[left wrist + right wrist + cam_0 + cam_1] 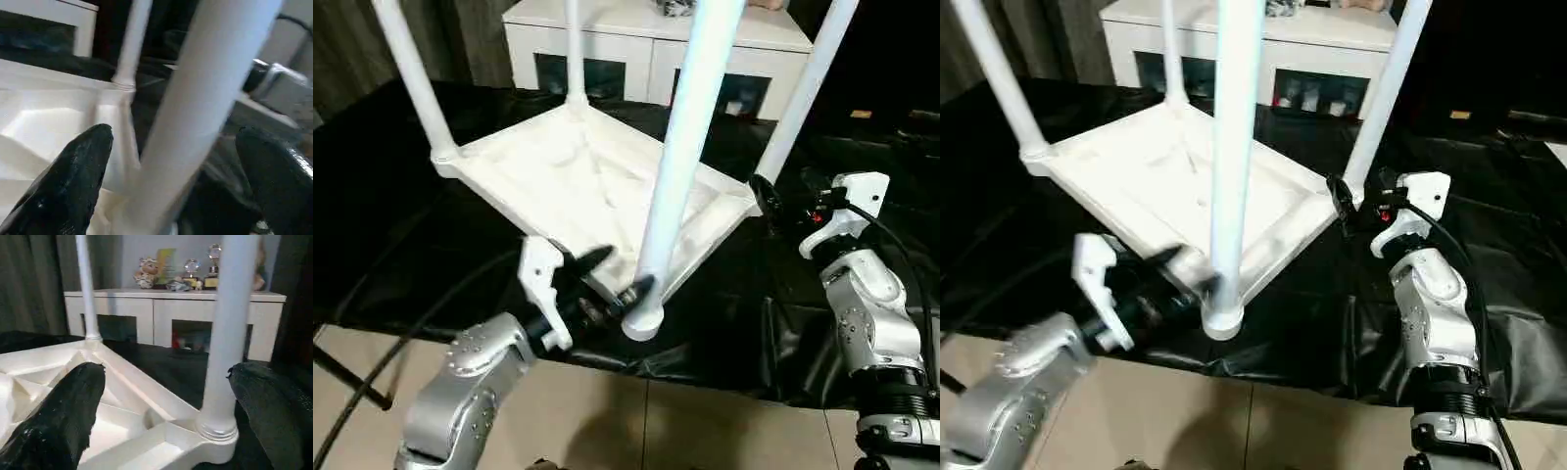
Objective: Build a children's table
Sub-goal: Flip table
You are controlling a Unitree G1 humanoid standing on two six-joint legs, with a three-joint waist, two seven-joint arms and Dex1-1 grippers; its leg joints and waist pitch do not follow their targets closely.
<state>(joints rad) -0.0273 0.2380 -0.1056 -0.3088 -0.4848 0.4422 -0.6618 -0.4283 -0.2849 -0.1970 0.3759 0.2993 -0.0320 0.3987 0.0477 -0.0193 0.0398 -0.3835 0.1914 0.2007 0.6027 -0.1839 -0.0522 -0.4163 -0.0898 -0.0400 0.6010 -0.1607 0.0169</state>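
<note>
Left eye view, assembly apparently near its end: children's table upside down on a black sheet [401,196], ribbed tabletop [558,166] facing up, all four white legs standing in their corner sockets. Nearest leg [690,137] rising from the corner closest to the robot, that corner reaching out to the sheet's front edge above the tiled floor [705,431].

Left gripper [614,274] set low at the base of the nearest leg, jaws wide, one black finger [78,181] on either side of the tube and neither visibly pressing it. Right gripper [771,203] posted at the right-hand corner beside the right leg [808,88], jaws likewise wide, holding nothing.

Step in hand, by the look of it: checking or seating the last legs. Next move likely calling for a firm closing on the nearest leg close to its socket, then a push or twist straight down along the tube, right arm steadying the right-hand corner against sliding. Turning the table onto its feet not yet done.

Around the work: left leg [411,73] and far leg [573,49] upright at the back corners; a white glass-doored cabinet [646,49] behind, small trophies and a toy [146,278] on top. Possible snags: a black cable [411,333] trailing near the left forearm, creased sheet under the tabletop, and the near corner's place at the edge.
</note>
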